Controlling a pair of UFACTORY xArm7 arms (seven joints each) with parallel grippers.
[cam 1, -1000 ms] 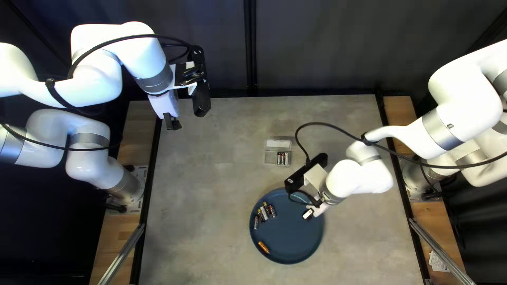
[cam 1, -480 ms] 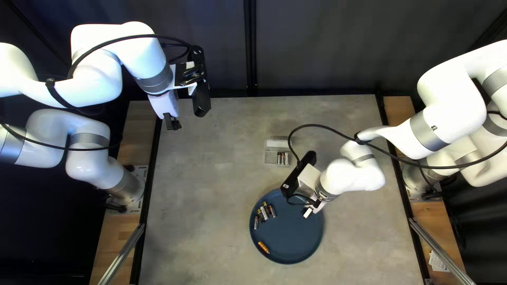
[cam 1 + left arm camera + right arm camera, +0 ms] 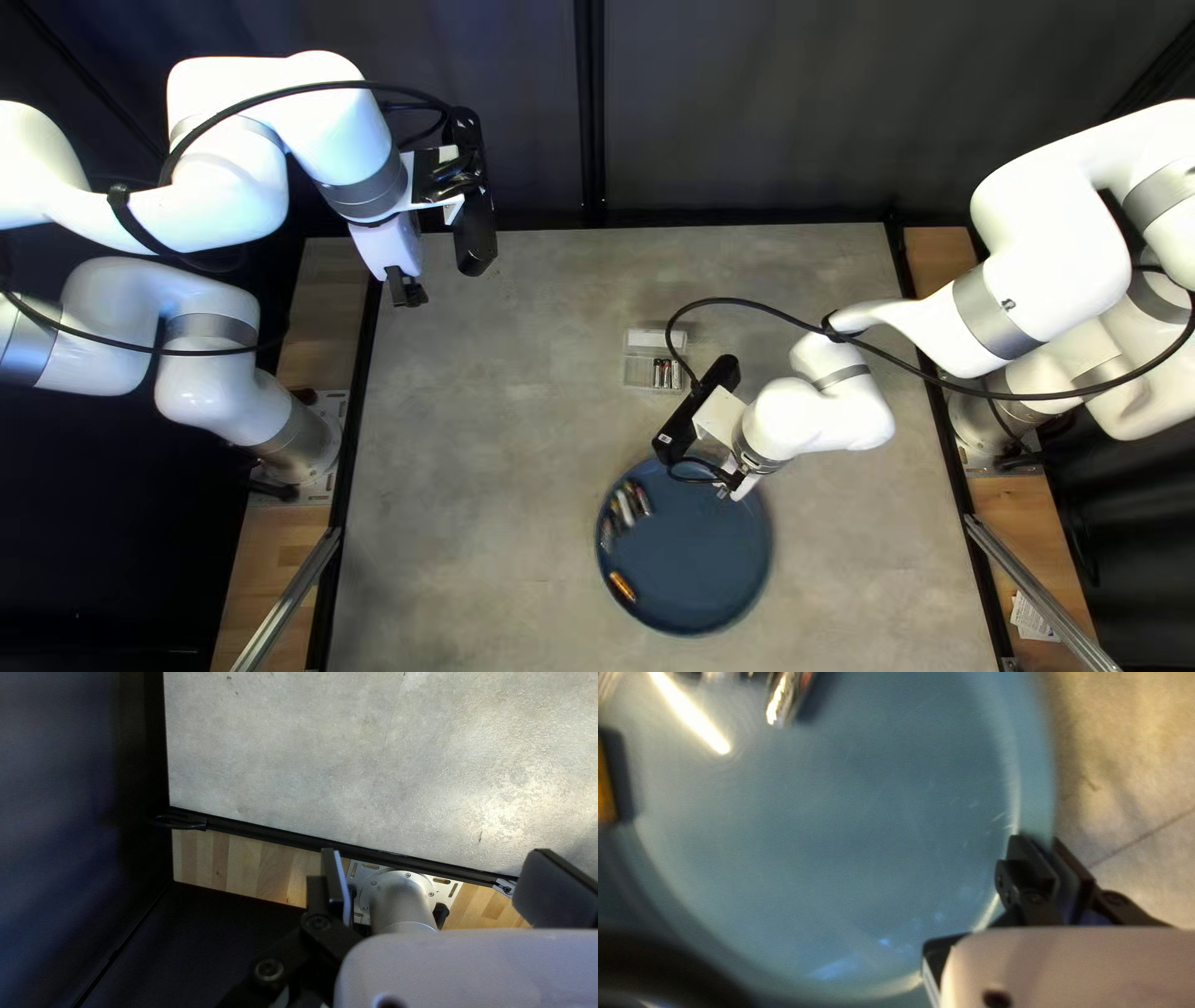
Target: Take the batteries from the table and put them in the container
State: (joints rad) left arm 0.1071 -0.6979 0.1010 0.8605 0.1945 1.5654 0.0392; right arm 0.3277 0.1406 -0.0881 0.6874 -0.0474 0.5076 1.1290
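The batteries (image 3: 626, 507) are lying in a bunch on the blue plate (image 3: 697, 560), and 1 orange battery (image 3: 623, 586) is resting apart from them. They are looking hard and smooth, so they will probably be feeling light but slippery, and rolling easily. Taking each around its middle, from its 2 long sides, is seeming best. The clear box (image 3: 639, 372) is sitting beyond the plate, its lid (image 3: 656, 339) lying open. More batteries (image 3: 667, 373) are lying side by side in its right part. The right hand (image 3: 1037, 843) is pinching the plate's rim (image 3: 1038, 765); pulling could be making batteries roll. The left hand (image 3: 439, 858) is hanging, spread wide, near the far left corner of the tabletop (image 3: 498, 498).
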